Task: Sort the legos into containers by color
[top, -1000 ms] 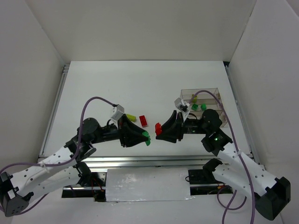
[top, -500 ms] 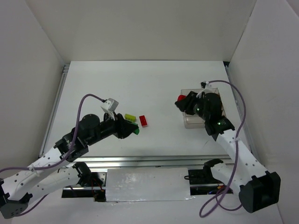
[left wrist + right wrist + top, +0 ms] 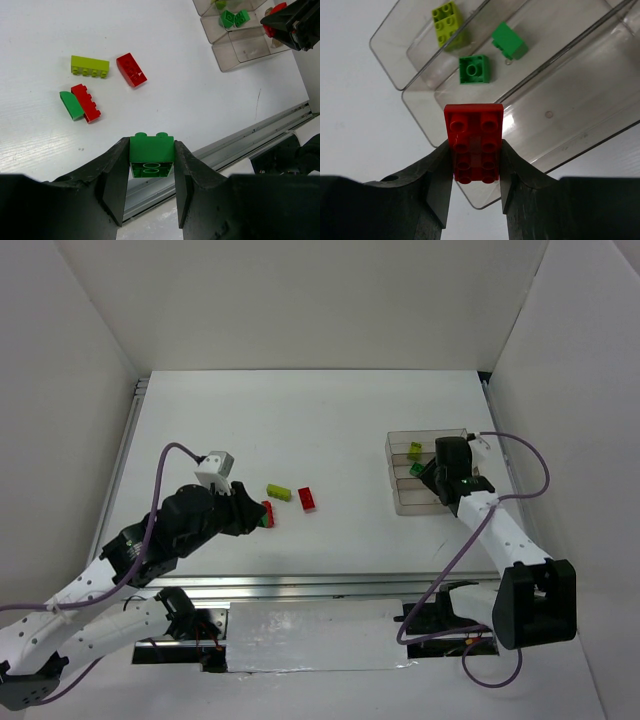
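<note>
My left gripper (image 3: 151, 145) is shut on a dark green brick (image 3: 151, 156), held above the table's near edge; it shows in the top view (image 3: 262, 517) too. On the table lie a yellow-green brick (image 3: 90, 66), a red brick (image 3: 131, 70), and another red brick (image 3: 85, 102) touching a green sloped piece (image 3: 72, 105). My right gripper (image 3: 475, 145) is shut on a red brick (image 3: 474, 125) above the nearest of three clear trays (image 3: 570, 115). The middle tray holds two green bricks (image 3: 474, 69). The far tray holds a yellow-green brick (image 3: 447, 19).
The tray block (image 3: 412, 502) stands at the right of the white table. A metal rail (image 3: 250, 145) runs along the table's near edge. White walls enclose the table on three sides.
My right gripper has swung from the table's middle to over the trays, carrying the red brick. My left gripper has drawn back to the left with the green brick.
</note>
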`<state>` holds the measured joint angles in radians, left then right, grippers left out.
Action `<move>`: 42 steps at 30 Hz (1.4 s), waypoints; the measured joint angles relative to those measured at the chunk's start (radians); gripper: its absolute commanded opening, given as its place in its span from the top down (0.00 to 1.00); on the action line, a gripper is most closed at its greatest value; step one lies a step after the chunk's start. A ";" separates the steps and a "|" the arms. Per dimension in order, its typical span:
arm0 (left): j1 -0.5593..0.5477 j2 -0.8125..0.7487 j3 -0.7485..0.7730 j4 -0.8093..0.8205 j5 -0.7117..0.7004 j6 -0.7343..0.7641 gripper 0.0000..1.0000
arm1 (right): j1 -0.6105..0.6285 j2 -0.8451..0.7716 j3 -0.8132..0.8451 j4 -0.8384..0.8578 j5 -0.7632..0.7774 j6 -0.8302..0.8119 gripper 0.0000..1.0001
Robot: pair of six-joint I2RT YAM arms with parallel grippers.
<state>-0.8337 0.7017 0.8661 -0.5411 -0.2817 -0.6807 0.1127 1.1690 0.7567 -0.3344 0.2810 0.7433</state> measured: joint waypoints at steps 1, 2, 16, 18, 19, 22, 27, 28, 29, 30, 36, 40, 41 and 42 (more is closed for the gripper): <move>0.000 0.000 0.000 -0.001 -0.001 0.000 1.00 | -0.004 0.006 -0.005 0.002 0.005 0.004 0.92; 0.000 0.000 0.000 -0.002 -0.002 0.000 1.00 | -0.010 0.010 -0.012 0.002 0.011 0.009 0.91; 0.000 0.014 -0.014 0.003 0.003 0.000 1.00 | -0.013 0.021 -0.071 0.015 0.019 0.038 0.37; 0.000 0.029 -0.016 0.009 0.006 0.000 1.00 | -0.013 0.027 -0.073 0.018 0.019 0.034 0.23; 0.000 0.035 -0.016 0.011 0.008 0.000 1.00 | -0.013 0.028 -0.075 0.019 0.020 0.036 0.20; 0.000 0.048 -0.016 0.023 0.014 0.000 1.00 | -0.014 0.030 -0.078 0.019 0.021 0.032 0.14; 0.000 0.062 -0.016 0.037 0.023 0.000 1.00 | -0.014 0.030 -0.077 0.018 0.016 0.019 0.13; 0.000 0.068 -0.016 0.041 0.026 0.000 1.00 | -0.014 0.030 -0.077 0.018 0.013 0.014 0.13; 0.000 0.071 -0.016 0.046 0.029 0.000 1.00 | -0.014 0.027 -0.077 0.018 0.003 0.006 0.13; 0.000 0.074 -0.016 0.050 0.032 0.000 1.00 | -0.014 0.023 -0.077 0.019 -0.019 -0.007 0.09; 0.000 0.118 -0.020 0.150 0.079 0.021 1.00 | -0.010 -0.164 -0.112 0.080 -0.280 -0.113 0.00; 0.002 0.201 -0.019 0.269 0.168 0.047 1.00 | -0.005 -0.310 -0.127 0.112 -0.482 -0.182 0.00; 0.004 0.222 -0.019 0.301 0.201 0.050 1.00 | -0.005 -0.331 -0.135 0.134 -0.583 -0.204 0.00; 0.005 0.240 -0.019 0.338 0.245 0.051 1.00 | 0.005 -0.346 -0.150 0.175 -0.698 -0.220 0.01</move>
<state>-0.8288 0.9413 0.8467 -0.2031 -0.0364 -0.6300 0.1173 0.8234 0.6071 -0.1589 -0.4171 0.5236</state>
